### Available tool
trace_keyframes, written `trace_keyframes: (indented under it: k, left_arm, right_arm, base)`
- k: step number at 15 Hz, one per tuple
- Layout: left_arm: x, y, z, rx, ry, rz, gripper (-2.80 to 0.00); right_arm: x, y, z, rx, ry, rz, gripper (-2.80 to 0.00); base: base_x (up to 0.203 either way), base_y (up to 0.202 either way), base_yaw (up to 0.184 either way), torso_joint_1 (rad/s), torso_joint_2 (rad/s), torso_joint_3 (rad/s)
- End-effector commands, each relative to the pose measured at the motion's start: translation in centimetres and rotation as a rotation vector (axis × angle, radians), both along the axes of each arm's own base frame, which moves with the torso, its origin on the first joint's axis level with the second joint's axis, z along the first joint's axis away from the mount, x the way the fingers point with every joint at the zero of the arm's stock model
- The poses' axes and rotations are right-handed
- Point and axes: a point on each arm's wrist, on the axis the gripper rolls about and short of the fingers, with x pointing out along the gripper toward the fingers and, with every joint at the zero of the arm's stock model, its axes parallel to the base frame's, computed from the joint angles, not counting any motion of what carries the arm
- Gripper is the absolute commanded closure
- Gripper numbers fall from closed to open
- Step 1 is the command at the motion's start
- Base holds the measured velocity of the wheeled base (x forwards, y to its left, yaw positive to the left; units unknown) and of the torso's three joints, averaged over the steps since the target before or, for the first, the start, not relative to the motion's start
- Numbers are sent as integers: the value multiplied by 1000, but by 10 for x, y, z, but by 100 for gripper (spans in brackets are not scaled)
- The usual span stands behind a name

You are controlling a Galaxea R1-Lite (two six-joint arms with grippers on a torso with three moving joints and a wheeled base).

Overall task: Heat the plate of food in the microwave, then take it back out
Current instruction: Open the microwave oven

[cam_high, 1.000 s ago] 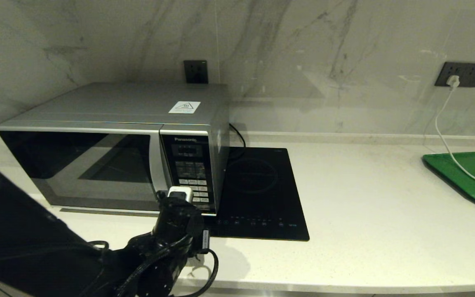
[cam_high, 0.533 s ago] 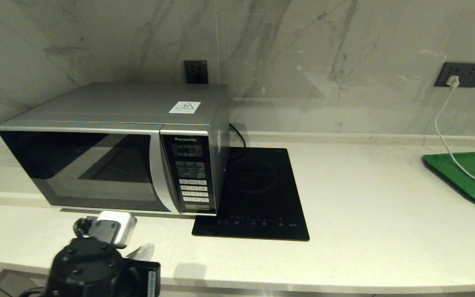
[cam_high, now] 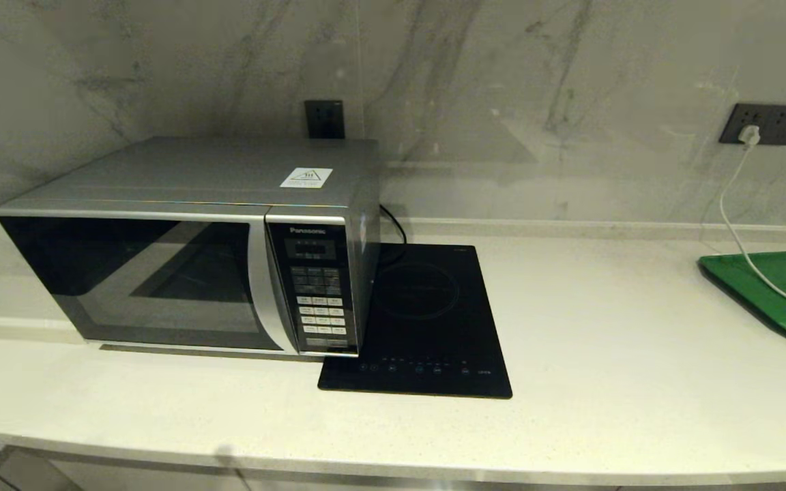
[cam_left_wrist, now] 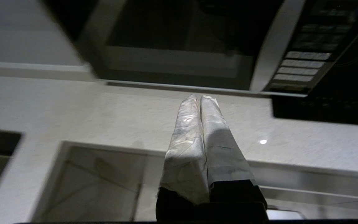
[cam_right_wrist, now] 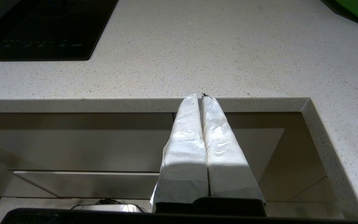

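The large silver-grey Panasonic microwave stands at the back left of the pale speckled stone counter, its dark glass door shut, its black keypad panel on the side toward the hob and a white warning sticker on its top; the plate of food shows in no view, and nothing can be made out through the dark door; touching the microwave's keypad end lies the flat black glass induction hob; well apart from the microwave, at the counter's far end, sits a green rectangular plastic tray with a white cable trailing across it from a dark wall socket; the left gripper hangs at the counter's front edge facing the microwave door, its taped fingers pressed together on nothing; the right gripper hangs below the counter's front edge, beyond the hob from the microwave, fingers likewise closed and empty.
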Motion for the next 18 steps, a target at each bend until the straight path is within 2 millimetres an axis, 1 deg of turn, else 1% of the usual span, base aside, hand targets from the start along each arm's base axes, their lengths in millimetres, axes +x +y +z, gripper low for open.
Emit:
trace_keyframes:
  k: [1,3,4,6,8,9,10,12,13,15,16,18]
  left_arm:
    - [-66,43,6,115,-68,75,0]
    - [-99,50,7,189,-126,135,0]
    - [-113,49,5,211,-146,149,0]
    - [-141,35,-7,234,-165,129,0]
    - [-161,18,-30,218,-152,37,0]
    - [-162,17,-35,157,-141,25,0]
    - [-163,18,-39,134,-141,19,0]
    - [-168,24,-52,129,-151,-28,0]
    - [-167,24,-60,129,-138,-35,0]
    - [-163,23,-86,134,-104,-42,0]
    - [-159,23,-100,137,-81,-55,0]
    - [-139,22,-135,127,-49,-97,0]
  right_arm:
    - [0,0,0,1,1,0,0]
    - [0,0,0,1,1,0,0]
    - [0,0,0,1,1,0,0]
    - [0,0,0,1,1,0,0]
    - [0,0,0,1,1,0,0]
    - [0,0,0,1,1,0,0]
    - [0,0,0,1,1,0,0]
    - [0,0,0,1,1,0,0]
    - [0,0,0,1,1,0,0]
    - [0,0,0,1,1,0,0]
    - [0,0,0,1,1,0,0]
    - [0,0,0,1,1,0,0]
  base:
    - [0,0,0,0,0,0]
    - [0,0,0,0,0,0]
    - [0,0,0,0,0,0]
    - [0,0,0,0,0,0]
    - [0,0,0,0,0,0]
    - [0,0,0,0,0,0]
    - [0,0,0,0,0,0]
    - [0,0,0,0,0,0]
    - [0,0,0,0,0,0]
    - [0,0,0,0,0,0]
    - [0,0,0,0,0,0]
    - [0,0,0,0,0,0]
